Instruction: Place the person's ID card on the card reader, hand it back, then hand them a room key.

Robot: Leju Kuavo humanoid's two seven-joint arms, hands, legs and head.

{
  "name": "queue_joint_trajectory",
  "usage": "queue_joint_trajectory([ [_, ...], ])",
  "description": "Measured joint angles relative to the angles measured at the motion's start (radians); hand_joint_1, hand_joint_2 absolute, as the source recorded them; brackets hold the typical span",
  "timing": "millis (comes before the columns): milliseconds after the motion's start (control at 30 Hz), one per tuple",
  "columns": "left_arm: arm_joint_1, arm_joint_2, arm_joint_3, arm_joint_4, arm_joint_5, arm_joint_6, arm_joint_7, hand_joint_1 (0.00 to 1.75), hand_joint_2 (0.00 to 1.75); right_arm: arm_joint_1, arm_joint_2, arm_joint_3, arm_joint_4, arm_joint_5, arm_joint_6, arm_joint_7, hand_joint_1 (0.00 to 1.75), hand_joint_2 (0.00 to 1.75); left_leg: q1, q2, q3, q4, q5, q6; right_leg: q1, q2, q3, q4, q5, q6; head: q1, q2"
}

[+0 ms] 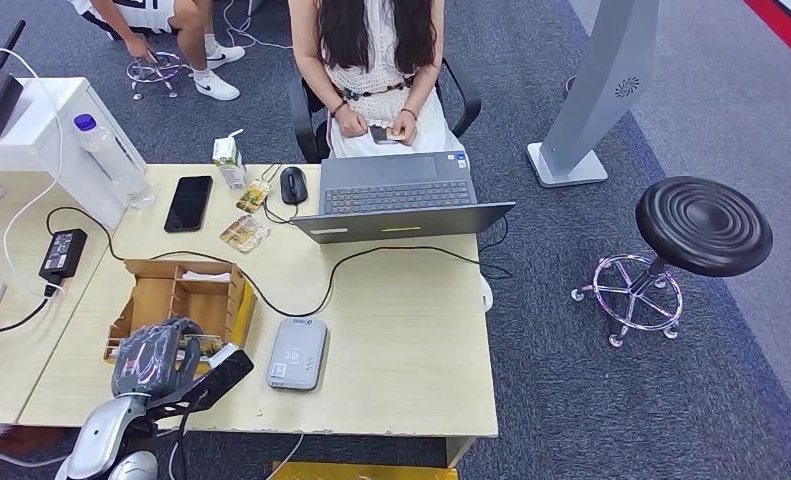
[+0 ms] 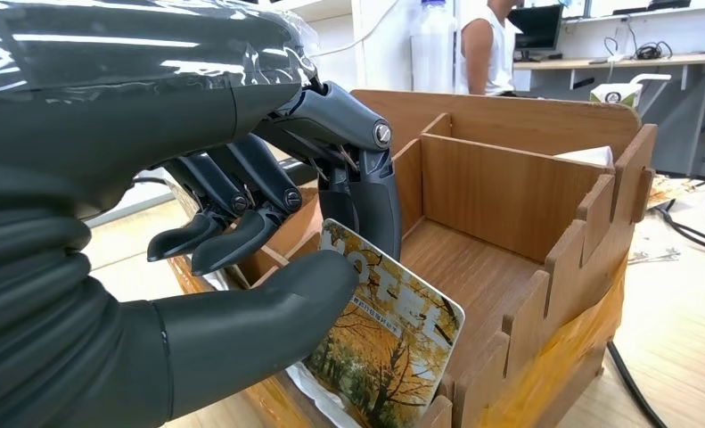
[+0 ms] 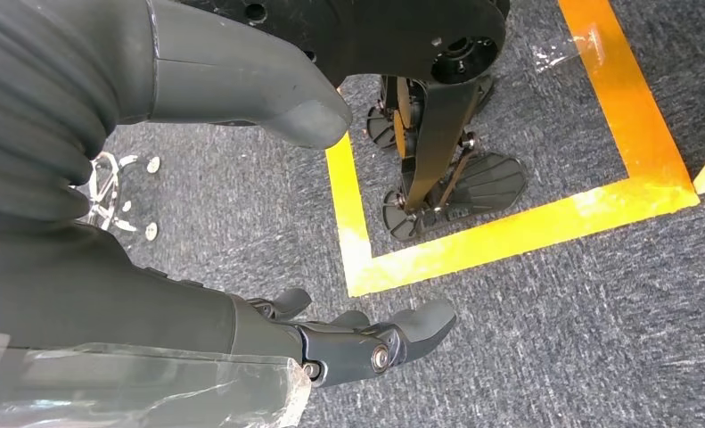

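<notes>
The left hand (image 2: 241, 223) pinches a glossy autumn-tree room key card (image 2: 389, 343) at the open wooden divider box (image 1: 186, 295), lower left of the pale wooden desk (image 1: 401, 340). The grey card reader (image 1: 297, 353) lies just right. The right hand (image 3: 348, 339) hangs loosely open, holding nothing, over grey carpet (image 3: 553, 339) with yellow tape (image 3: 509, 232).

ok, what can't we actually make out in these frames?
- Room key card: lower edge cut off by the left wrist view's bottom; thumb covers one side.
- Card reader: its printing is too small in the head view.
- Wooden box: the left hand hides its near compartments.
- Object in the person's hands: too small to identify.
</notes>
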Motion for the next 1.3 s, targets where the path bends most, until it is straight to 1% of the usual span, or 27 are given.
queue_joint_trajectory([
  [133, -0.003, 0.0, 0.0, 0.003, -0.007, 0.006, 0.006, 1.75, 1.75, 0.0, 0.0, 0.0, 0.0, 0.001, -0.002, 0.0, 0.0, 1.75, 0.0, 0.0, 0.0, 0.0, 0.0, 0.0, 0.0, 0.0, 0.0, 0.0, 0.0, 0.0, 0.0, 0.0],
  [233, -0.003, -0.001, 0.0, 0.001, -0.016, 0.044, 0.002, 1.75, 1.75, 0.0, 0.0, -0.001, 0.0, 0.001, -0.005, -0.001, 0.0, 1.75, 0.0, 0.0, 0.0, 0.0, 0.0, 0.0, 0.0, 0.0, 0.0, 0.0, 0.0, 0.0, 0.0, 0.0],
  [367, -0.001, -0.004, 0.0, -0.043, -0.039, 0.18, -0.055, 1.75, 1.75, 0.0, 0.0, -0.008, 0.0, -0.006, -0.006, -0.008, 0.0, 1.75, 0.0, 0.0, 0.0, 0.0, 0.0, 0.0, 0.0, 0.0, 0.0, 0.0, 0.0, 0.0, 0.0, 0.0],
  [400, -0.002, -0.005, 0.0, -0.067, -0.046, 0.196, -0.059, 1.75, 1.75, 0.0, 0.0, -0.011, 0.0, -0.008, -0.006, -0.01, 0.0, 1.75, 0.0, 0.0, 0.0, 0.0, 0.0, 0.0, 0.0, 0.0, 0.0, 0.0, 0.0, 0.0, 0.0, 0.0],
  [600, -0.007, -0.013, 0.0, -0.195, -0.07, 0.176, -0.044, 1.75, 1.75, -0.001, 0.0, -0.023, 0.0, -0.01, -0.005, -0.015, 0.0, 1.75, 0.0, 0.0, 0.0, 0.0, 0.0, 0.0, 0.0, 0.0, 0.0, 0.0, 0.0, 0.0, 0.0, 0.0],
  [967, -0.026, -0.027, 0.001, -0.216, -0.07, 0.217, -0.067, 1.75, 1.75, -0.002, 0.0, -0.025, 0.0, -0.006, -0.006, -0.017, 0.0, 1.75, 0.0, 0.0, 0.0, 0.0, 0.0, 0.0, 0.0, 0.0, 0.0, 0.0, 0.0, 0.0, 0.0, 0.0],
  [1200, -0.094, -0.029, 0.006, -0.188, -0.073, 0.236, -0.082, 1.75, 1.75, -0.008, 0.0, -0.025, 0.0, 0.013, -0.006, -0.014, 0.0, 1.75, 0.0, 0.0, 0.0, 0.001, 0.0, 0.0, 0.0, 0.0, 0.0, 0.0, 0.0, 0.0, 0.0, 0.0],
  [1267, -0.138, -0.029, 0.006, -0.154, -0.098, 0.266, -0.082, 1.75, 1.75, -0.009, 0.0, -0.023, 0.001, 0.026, -0.003, -0.014, 0.0, 1.75, 0.0, -0.001, 0.0, 0.001, 0.001, 0.001, 0.0, -0.002, 0.0, 0.0, 0.0, 0.0, 0.0, 0.0],
  [1300, -0.176, -0.029, 0.006, -0.119, -0.116, 0.291, -0.084, 1.75, 1.75, -0.011, 0.0, -0.02, 0.001, 0.036, 0.001, -0.015, 0.0, 1.75, 0.0, -0.002, -0.001, 0.001, 0.001, 0.001, 0.0, -0.003, 0.0, 0.0, 0.0, 0.0, 0.0, 0.0],
])
